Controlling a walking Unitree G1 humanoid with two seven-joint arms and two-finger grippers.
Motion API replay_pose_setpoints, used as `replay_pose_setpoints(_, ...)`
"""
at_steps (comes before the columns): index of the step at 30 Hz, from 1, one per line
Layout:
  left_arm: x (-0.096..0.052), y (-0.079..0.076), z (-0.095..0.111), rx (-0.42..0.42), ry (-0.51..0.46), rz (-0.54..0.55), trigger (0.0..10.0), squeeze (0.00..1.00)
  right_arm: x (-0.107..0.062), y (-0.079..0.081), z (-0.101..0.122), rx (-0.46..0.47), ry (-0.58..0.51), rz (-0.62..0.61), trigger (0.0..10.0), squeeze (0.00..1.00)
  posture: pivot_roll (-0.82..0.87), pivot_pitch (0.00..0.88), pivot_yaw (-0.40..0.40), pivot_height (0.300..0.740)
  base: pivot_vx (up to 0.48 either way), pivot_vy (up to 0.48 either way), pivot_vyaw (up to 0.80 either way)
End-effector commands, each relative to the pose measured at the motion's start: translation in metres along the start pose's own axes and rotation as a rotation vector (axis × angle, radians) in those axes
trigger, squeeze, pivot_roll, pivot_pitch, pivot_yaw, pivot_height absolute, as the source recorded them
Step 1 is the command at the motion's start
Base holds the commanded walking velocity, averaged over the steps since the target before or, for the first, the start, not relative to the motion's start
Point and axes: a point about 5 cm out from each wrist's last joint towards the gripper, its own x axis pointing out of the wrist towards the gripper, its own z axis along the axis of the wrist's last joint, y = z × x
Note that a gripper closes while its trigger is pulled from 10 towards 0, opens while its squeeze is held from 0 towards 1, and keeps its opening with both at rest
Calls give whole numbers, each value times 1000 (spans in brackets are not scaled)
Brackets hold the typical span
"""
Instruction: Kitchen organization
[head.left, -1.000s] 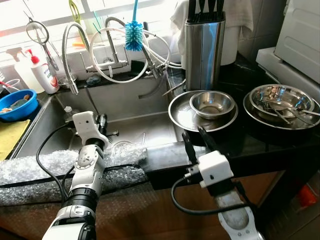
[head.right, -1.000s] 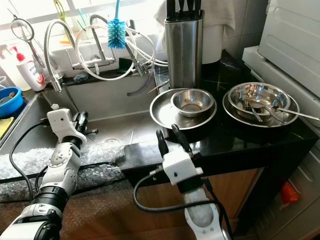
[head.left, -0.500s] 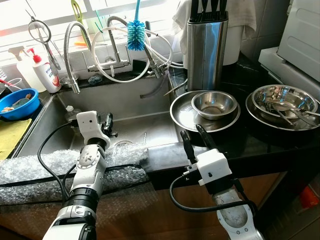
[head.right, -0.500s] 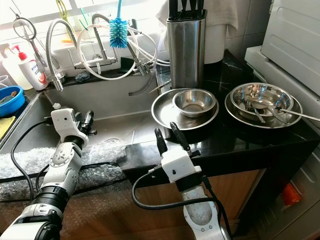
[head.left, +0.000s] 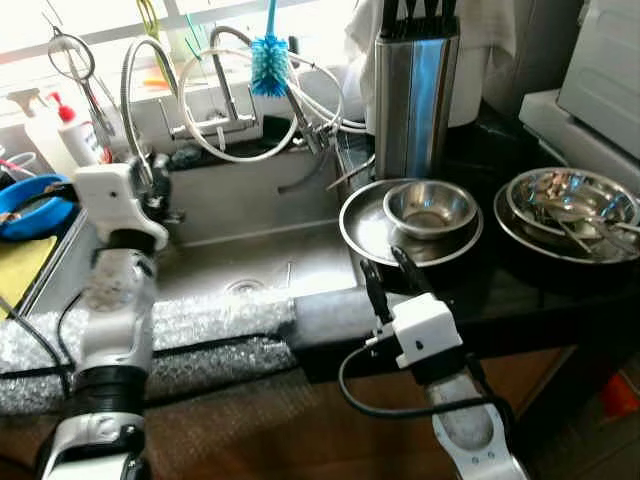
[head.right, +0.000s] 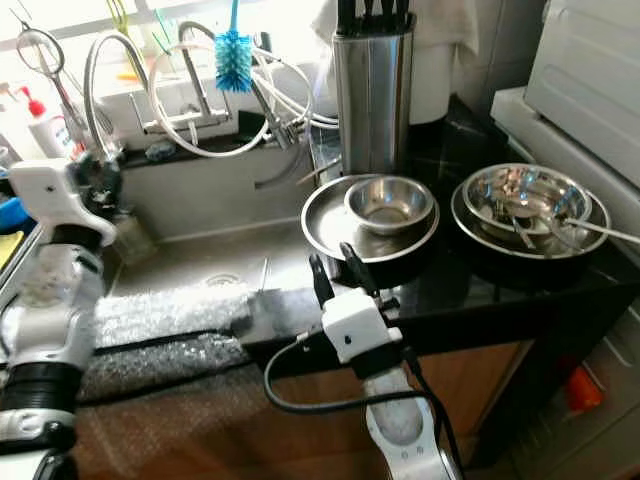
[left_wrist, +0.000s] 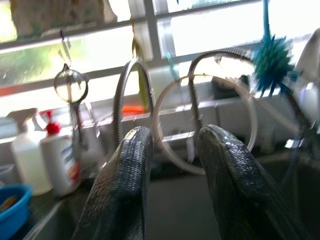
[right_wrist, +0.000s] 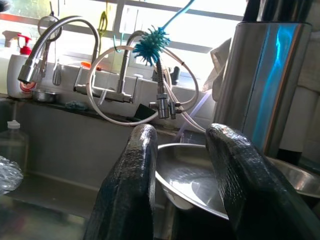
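two grippers were up, both with fingers apart and holding nothing. the right gripper hovered at the counter's front edge, just before the wide steel plate with a small steel bowl on it; a second bowl of utensils sat further to the right. the left gripper was raised over the sink, pointing toward the faucet. this looked like the left gripper lifting away from the sink. next, the left gripper probably needed to draw back to the front while the right stayed where it was.
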Motion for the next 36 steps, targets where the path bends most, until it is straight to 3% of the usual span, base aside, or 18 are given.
replay_pose_setpoints(1,-12,18,2,61,17,0,10000,0,0,3,0,13,2,5,10000,0,-97,0,173,740,0,0,0)
replay_pose_setpoints(5,-20,22,4,84,36,-13,10000,0,0,3,0,12,2,5,10000,0,-97,0,173,740,0,0,0)
replay_pose_setpoints(8,-59,38,-3,111,116,20,10000,0,-3,3,-1,13,4,7,10000,0,-90,0,175,740,0,0,0)
replay_pose_setpoints(9,-59,38,-3,111,116,20,10000,0,-3,3,-1,13,4,7,10000,0,-90,0,175,740,0,0,0)
replay_pose_setpoints(10,-75,41,-6,116,147,36,10000,0,-3,2,-1,13,5,8,10000,0,-88,0,172,740,0,0,0)
replay_pose_setpoints(20,-110,36,-9,58,214,95,10000,0,-5,0,-1,6,6,6,10000,0,-97,0,177,740,0,0,0)
replay_pose_setpoints(24,-116,27,-12,32,231,104,10000,0,-7,0,-1,6,8,3,10000,0,-104,0,180,740,0,0,0)
replay_pose_setpoints(29,-122,27,-13,33,261,103,10000,0,-9,-2,-3,4,15,-5,10000,0,-104,0,183,740,0,0,0)
replay_pose_setpoints(34,-122,27,-14,35,267,87,10000,0,-9,-3,-4,0,18,-9,10000,0,-102,0,180,740,0,0,0)
replay_pose_setpoints(36,-118,22,-17,48,264,33,10000,0,-9,-3,-4,-1,18,-8,10000,0,-98,0,169,740,0,0,0)
